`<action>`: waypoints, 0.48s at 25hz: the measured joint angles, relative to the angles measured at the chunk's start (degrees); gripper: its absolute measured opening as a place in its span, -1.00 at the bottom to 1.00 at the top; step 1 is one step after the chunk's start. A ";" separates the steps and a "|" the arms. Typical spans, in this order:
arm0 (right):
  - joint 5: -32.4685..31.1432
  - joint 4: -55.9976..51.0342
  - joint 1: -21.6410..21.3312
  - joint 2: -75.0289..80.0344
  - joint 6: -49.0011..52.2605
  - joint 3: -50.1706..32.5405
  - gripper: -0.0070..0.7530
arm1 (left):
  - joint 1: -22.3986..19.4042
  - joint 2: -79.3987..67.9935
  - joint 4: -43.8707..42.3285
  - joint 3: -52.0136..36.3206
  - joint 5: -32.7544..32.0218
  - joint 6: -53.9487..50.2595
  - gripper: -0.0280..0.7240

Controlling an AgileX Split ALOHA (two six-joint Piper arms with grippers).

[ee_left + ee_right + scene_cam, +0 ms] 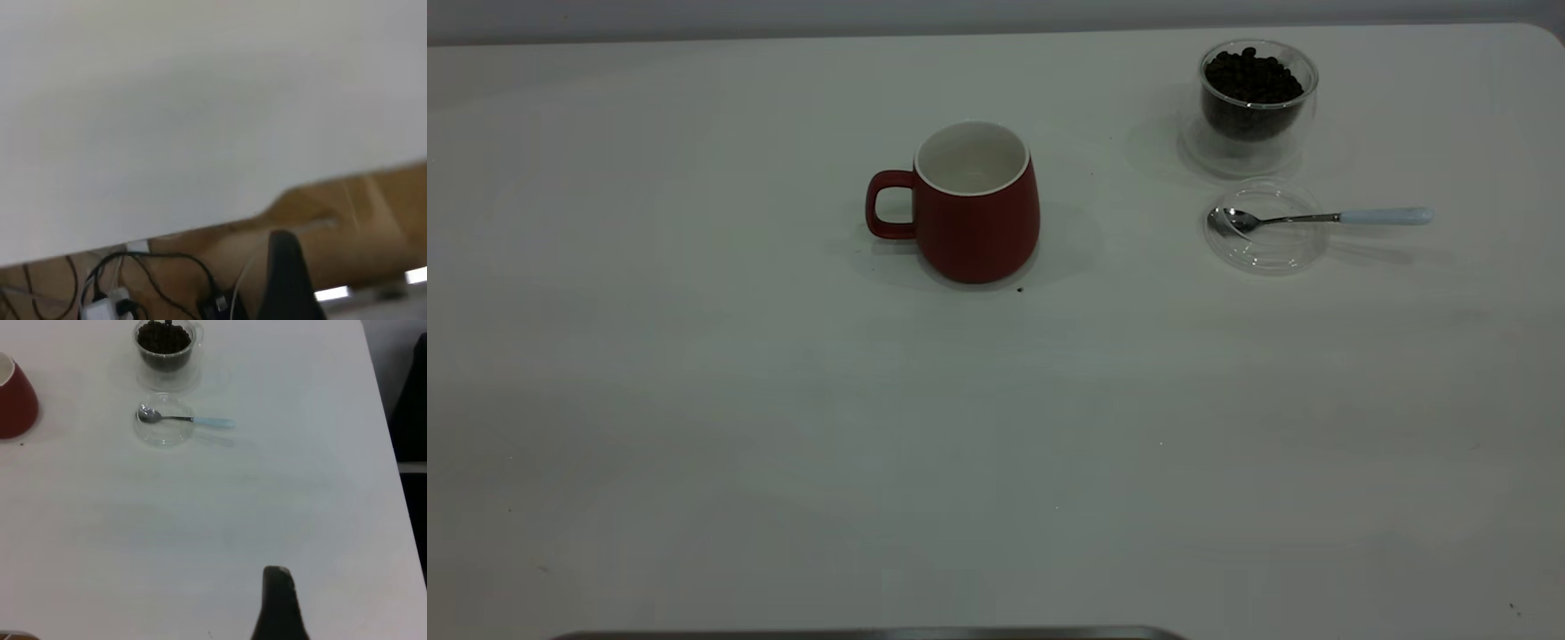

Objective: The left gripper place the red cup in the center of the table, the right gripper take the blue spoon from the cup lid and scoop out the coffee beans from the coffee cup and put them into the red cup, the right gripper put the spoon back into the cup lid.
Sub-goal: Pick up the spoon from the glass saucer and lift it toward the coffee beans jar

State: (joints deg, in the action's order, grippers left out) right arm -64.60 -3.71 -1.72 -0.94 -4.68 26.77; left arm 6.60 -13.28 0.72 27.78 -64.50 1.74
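Nothing here carries readable writing. The red cup (976, 209) stands mid-surface (783, 444), the blue spoon (1316, 218) lying in the cup lid (1267, 249) beside the coffee cup (1256, 107). I cannot tell whether either hand is open or closed.

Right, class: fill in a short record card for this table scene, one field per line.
Red cup: upright, mid-table, handle toward the left arm's side, looks empty
Coffee cup: holds coffee beans, far right of table
Cup lid: flat, just in front of coffee cup
Blue spoon: bowl on lid, handle off it
Claws: none over these items
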 joint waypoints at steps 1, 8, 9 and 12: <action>0.00 -0.07 0.00 0.00 0.00 0.00 0.56 | -2.02 1.29 -0.06 0.00 0.00 0.00 0.63; 0.00 -0.25 0.00 0.00 0.00 0.00 0.56 | -4.12 12.48 -0.06 0.00 -0.39 0.00 0.63; 0.00 -0.25 0.00 0.00 0.00 0.00 0.56 | -4.12 13.09 -0.06 0.00 -0.45 0.00 0.63; 0.00 -0.25 0.00 0.00 -0.54 0.00 0.56 | -4.12 13.80 -0.06 0.00 -0.51 0.00 0.63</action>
State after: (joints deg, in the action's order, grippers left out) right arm -64.60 -3.96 -1.72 -0.94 -5.22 26.77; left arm 2.48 0.51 0.65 27.78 -65.01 1.74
